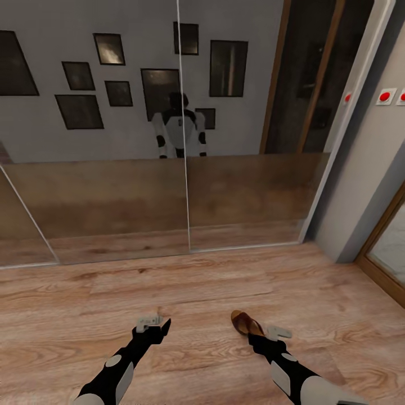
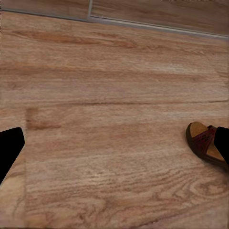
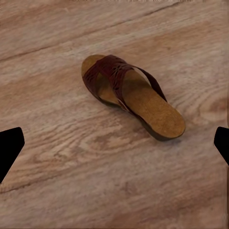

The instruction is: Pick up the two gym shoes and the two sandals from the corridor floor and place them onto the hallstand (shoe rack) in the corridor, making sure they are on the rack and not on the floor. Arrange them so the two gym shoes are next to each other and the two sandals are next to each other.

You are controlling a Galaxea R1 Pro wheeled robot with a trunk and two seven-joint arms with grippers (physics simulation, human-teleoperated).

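Note:
One dark maroon strappy sandal (image 1: 245, 324) with a tan footbed lies flat on the wood-plank corridor floor (image 1: 214, 281). My right gripper (image 1: 270, 336) hovers just behind and above it, open. In the right wrist view the sandal (image 3: 131, 95) rests on the floor ahead, between the spread fingertips (image 3: 10, 148), untouched. My left gripper (image 1: 160, 326) is open over bare floor to the sandal's left. Its wrist view catches the sandal's toe (image 2: 204, 143) beside one fingertip (image 2: 222, 143). The gym shoes and the hallstand are out of view.
Mirrored sliding doors (image 1: 169, 185) run across the far side of the floor and reflect the robot and framed pictures. A grey wall corner (image 1: 360, 197) and a wooden door frame (image 1: 388, 264) close off the right. Open floor stretches to the left.

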